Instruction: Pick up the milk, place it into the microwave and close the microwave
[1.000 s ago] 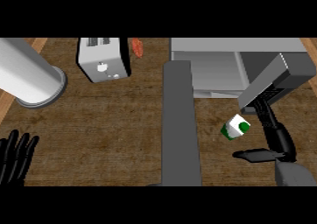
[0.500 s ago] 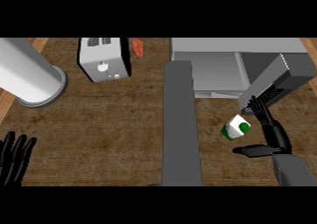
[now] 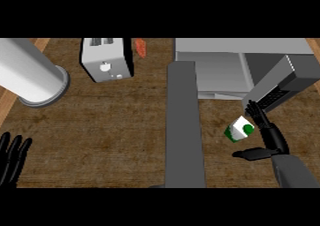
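One view, from the head, shows the whole scene. The right robot hand (image 3: 265, 137) is spread beside the milk (image 3: 239, 130), fingers straight along its right side and thumb below, not curled round it. The carton sits tilted on the worktop (image 3: 110, 132), just in front of the microwave (image 3: 215, 66), whose door (image 3: 283, 86) stands open close above the fingertips. A good grasp probably needs fingers and thumb closing on opposite faces. Room is tight by the door, open toward the grey strip (image 3: 185, 128). The left robot hand (image 3: 9, 159) rests spread at the lower left edge.
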